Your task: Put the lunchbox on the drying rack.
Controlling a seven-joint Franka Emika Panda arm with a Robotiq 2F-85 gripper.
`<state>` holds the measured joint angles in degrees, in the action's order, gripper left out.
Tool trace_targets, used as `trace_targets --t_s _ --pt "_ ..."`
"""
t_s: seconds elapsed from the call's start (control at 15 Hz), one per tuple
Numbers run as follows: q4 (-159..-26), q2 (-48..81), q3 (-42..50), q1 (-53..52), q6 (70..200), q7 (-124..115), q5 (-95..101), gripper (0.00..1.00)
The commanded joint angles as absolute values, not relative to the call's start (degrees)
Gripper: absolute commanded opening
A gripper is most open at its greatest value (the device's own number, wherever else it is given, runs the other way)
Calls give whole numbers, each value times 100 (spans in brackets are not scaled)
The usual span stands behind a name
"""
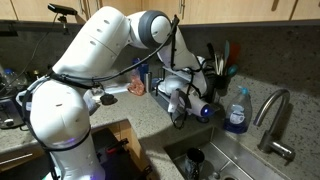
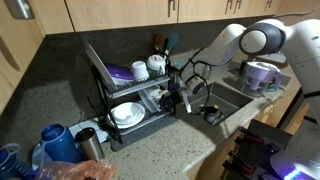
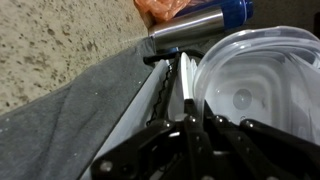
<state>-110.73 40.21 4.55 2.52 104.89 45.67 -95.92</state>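
The lunchbox [image 3: 250,90], a whitish translucent container with rounded corners, fills the right of the wrist view. My gripper [image 3: 188,120] is shut on its near rim, which shows as a thin white edge between the fingertips. The black wire drying rack [image 2: 110,85] holds a white plate [image 2: 125,113], a purple bowl and cups. In both exterior views the gripper [image 2: 180,98] [image 1: 180,100] is at the sink-side end of the rack [image 1: 198,78], level with the lower tier. The lunchbox is hard to make out in the exterior views.
A steel sink [image 2: 228,100] with a faucet [image 1: 275,115] lies beside the rack. A blue soap bottle [image 1: 237,110] stands by the faucet. A steel thermos [image 3: 195,28], blue bottles [image 2: 55,140] and an orange bag [image 2: 85,172] lie beyond the rack. A grey mat [image 3: 70,120] lies under the rack.
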Motion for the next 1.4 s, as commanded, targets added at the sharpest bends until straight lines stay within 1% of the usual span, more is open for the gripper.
trace_targets --t_s 0.0,0.07,0.4,0.47,0.67,0.8,0.87,0.93,1.27,1.33 --pt "-10980 4001 443 353 10282 4365 -9565 8" --pt "-11008 3977 443 370 10244 4389 -9577 23" --pt "-11213 3807 482 513 9977 4537 -9600 58" --pt "-11256 3773 494 534 9946 4548 -9601 62" --pt "-11385 3666 525 638 9797 4609 -9591 66" --pt "-11488 3570 536 695 9665 4630 -9567 58" --pt "-11547 3515 546 712 9587 4630 -9546 58" --pt "-11609 3461 561 727 9464 4630 -9478 55" --pt "-11929 3227 648 628 9278 4607 -8958 60" --pt "-11989 3201 639 616 9264 4613 -8846 60"
